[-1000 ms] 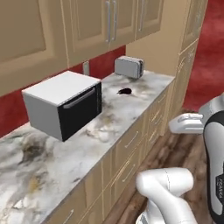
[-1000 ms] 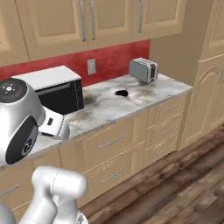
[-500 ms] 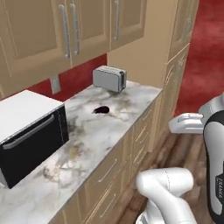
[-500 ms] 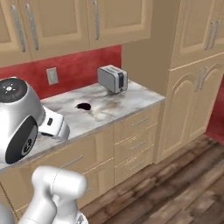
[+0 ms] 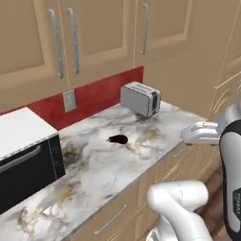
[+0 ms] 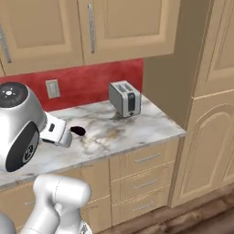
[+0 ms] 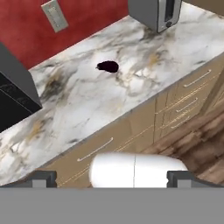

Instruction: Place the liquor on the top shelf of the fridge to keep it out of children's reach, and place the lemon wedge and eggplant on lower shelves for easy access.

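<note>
The eggplant [image 5: 118, 139] [image 6: 78, 131], small, glossy and dark purple, lies alone on the marble counter [image 5: 99, 174] between the microwave and the toaster. In the hand view the eggplant [image 7: 108, 66] sits well ahead of my gripper [image 7: 111, 178], which hangs out over the floor in front of the counter's drawers. Its two dark fingertips [image 7: 41, 178] stand far apart with nothing between them, so it is open. The liquor, the lemon wedge and the fridge with its top shelf are out of view.
A silver toaster [image 5: 141, 99] [image 6: 124, 98] stands at the counter's right end against the red backsplash. A microwave [image 5: 26, 160] occupies the left. A wall outlet [image 6: 53, 88] is behind. Tan upper cabinets hang overhead; a tall cabinet [image 6: 210, 114] closes the counter's right end.
The whole picture has shifted as the base moved: the microwave slid towards the left edge, and the toaster and eggplant now sit nearer and more central. The gripper stays open.
</note>
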You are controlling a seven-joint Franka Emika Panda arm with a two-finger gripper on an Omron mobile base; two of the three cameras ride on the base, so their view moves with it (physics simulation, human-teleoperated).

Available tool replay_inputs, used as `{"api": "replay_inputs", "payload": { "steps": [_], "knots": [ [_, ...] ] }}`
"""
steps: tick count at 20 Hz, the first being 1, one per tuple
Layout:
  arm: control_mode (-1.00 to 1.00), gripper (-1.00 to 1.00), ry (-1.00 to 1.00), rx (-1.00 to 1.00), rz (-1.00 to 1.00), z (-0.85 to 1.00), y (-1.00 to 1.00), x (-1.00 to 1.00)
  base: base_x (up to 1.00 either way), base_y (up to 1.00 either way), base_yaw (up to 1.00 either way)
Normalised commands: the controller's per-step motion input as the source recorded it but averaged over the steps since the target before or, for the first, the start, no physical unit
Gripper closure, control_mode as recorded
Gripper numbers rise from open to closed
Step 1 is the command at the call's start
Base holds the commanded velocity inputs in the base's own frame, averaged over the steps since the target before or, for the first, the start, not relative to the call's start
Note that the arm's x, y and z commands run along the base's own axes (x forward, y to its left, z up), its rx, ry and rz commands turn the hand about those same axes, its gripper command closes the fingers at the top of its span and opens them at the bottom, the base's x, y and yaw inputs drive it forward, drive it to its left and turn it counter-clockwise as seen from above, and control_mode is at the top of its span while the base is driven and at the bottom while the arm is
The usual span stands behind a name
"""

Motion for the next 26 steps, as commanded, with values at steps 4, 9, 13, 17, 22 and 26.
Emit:
{"api": "replay_inputs", "payload": {
  "steps": [4,9,13,17,22,26],
  "knots": [
    [1.0,-1.0,0.0,0.0,0.0,0.0,0.0,0.0,1.0,-0.16,0.62],
    [1.0,-1.0,0.0,0.0,0.0,0.0,0.0,0.0,1.0,-0.18,0.64],
    [1.0,-1.0,0.0,0.0,0.0,0.0,0.0,0.0,0.94,-0.26,0.67],
    [1.0,-1.0,0.0,0.0,0.0,0.0,0.0,0.0,0.83,-0.25,0.63],
    [-1.0,-1.0,0.0,0.0,0.05,-0.22,-0.05,0.19,0.34,-0.09,0.2],
    [-1.0,-1.0,0.0,0.0,0.02,-0.55,-0.12,0.49,0.0,0.0,0.0]
  ]
}}
